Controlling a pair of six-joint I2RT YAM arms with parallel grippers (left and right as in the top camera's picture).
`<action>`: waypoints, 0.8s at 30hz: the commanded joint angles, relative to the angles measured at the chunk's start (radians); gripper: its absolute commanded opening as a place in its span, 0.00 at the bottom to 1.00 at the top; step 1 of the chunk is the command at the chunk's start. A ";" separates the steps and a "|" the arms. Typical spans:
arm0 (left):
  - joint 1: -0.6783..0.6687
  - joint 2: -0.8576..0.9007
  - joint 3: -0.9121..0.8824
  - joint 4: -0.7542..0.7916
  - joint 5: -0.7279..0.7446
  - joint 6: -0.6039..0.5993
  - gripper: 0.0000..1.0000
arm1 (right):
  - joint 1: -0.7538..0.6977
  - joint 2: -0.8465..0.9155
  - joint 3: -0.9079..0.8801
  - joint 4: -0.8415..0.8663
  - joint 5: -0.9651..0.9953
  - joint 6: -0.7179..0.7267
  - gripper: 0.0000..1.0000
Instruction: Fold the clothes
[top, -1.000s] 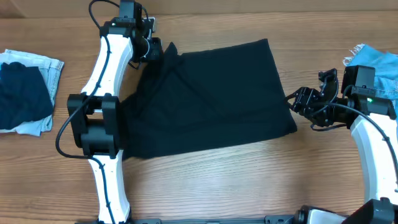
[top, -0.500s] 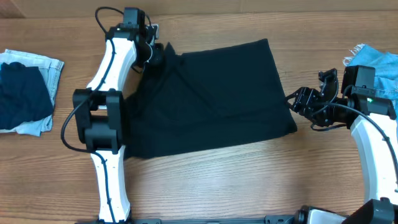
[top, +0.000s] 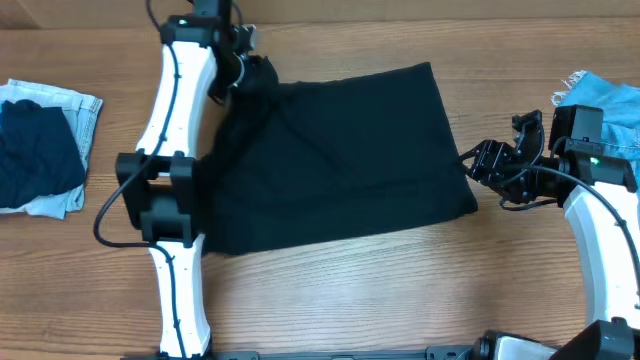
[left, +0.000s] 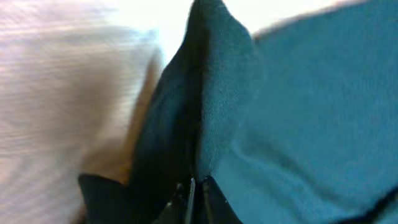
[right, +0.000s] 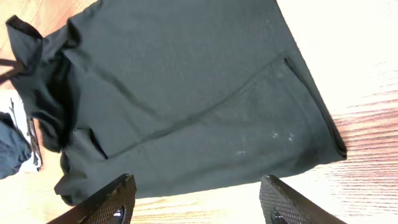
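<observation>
Scene: a wooden surface (top: 380, 290) seen from above, with two white and black robot arms reaching in from the near edge.
Clothes (top: 340, 160): a plain black garment lies mostly flat in the middle of the surface, between the two arms.
Long axis: it runs left to right across the surface. The right end is tilted slightly toward the far edge.
Edges: the near edge slants the same way as the far edge. The right side ends in a fairly straight hem.
Far left corner: this corner is bunched and drawn up into a narrow ridge, pointing toward the far left.
Left pincer (top: 250, 72): clamped tight on that bunched corner. In the left wrist view a fold of black cloth rises straight out of the closed tips (left: 191, 198).
Right pincer (top: 482, 162): spread wide and holding nothing, just beside the garment's right edge. It is not touching the cloth.
Right wrist view: to the right of both fingers (right: 112, 202) is the garment's near right corner, which lies flat on the wood.
Far left of surface: a pale denim piece (top: 85, 115) with a dark garment (top: 35, 150) on top.
Far right edge: a bright blue garment (top: 605, 100).
</observation>
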 joint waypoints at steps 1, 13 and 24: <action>-0.079 -0.006 0.021 -0.048 0.001 0.005 0.16 | -0.002 -0.003 0.020 0.003 0.006 -0.002 0.68; -0.079 -0.003 0.021 -0.149 -0.231 -0.064 0.45 | -0.002 -0.003 0.020 0.005 0.006 -0.002 0.68; 0.050 0.130 0.019 -0.104 0.044 -0.175 0.53 | -0.002 -0.003 0.020 0.001 0.006 -0.002 0.68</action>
